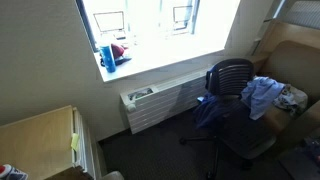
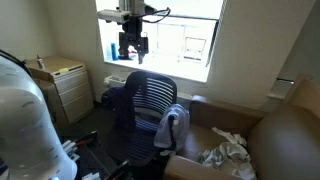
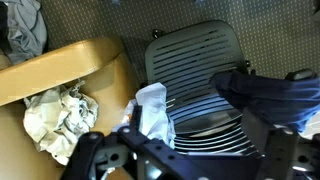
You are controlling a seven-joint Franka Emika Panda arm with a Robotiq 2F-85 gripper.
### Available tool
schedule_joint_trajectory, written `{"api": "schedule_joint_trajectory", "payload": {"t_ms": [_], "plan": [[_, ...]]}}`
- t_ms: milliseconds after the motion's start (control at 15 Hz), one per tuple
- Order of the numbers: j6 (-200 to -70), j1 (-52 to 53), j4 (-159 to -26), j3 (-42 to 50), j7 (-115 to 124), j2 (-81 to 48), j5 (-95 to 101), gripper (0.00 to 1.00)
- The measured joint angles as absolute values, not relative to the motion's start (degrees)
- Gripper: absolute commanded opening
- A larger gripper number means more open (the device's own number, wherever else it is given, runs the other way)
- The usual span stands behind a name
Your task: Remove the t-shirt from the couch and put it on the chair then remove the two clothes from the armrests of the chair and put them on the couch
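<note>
The black mesh chair (image 1: pixel 232 78) (image 2: pixel 152 98) (image 3: pixel 195 60) stands by the tan couch (image 1: pixel 292 62) (image 2: pixel 290 125) (image 3: pixel 70 62). A light blue garment (image 1: pixel 262 95) (image 2: pixel 176 124) (image 3: pixel 152 110) hangs on the armrest nearest the couch. On the opposite armrest hangs a dark navy garment (image 1: pixel 211 110) (image 2: pixel 117 98) (image 3: pixel 272 92). The pale t-shirt (image 1: pixel 293 98) (image 2: pixel 226 152) (image 3: pixel 58 116) lies crumpled on the couch seat. My gripper (image 2: pixel 131 46) (image 3: pixel 185 165) hangs open and empty, high above the chair in front of the window.
A wooden cabinet (image 1: pixel 40 135) (image 2: pixel 60 82) stands against the wall away from the couch. A white radiator (image 1: pixel 160 100) runs under the window. Its sill holds a blue cup (image 1: pixel 107 54). More dark cloth (image 3: pixel 25 25) lies beyond the couch's edge.
</note>
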State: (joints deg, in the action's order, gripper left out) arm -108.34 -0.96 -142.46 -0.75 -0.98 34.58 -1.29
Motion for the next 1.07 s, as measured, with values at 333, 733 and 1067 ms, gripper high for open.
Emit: {"api": "schedule_joint_trajectory", "payload": {"t_ms": [333,733,1067], "plan": [[-108.34,-0.96,-142.46,-0.75,-0.98,34.58,-1.29,1.0],[-111.59,-1.04,-142.67,-0.95,0.41,34.39,0.04,1.0],[-135.13,-6.27,-144.1,0.15,9.68,25.45,6.86,1.0]]}}
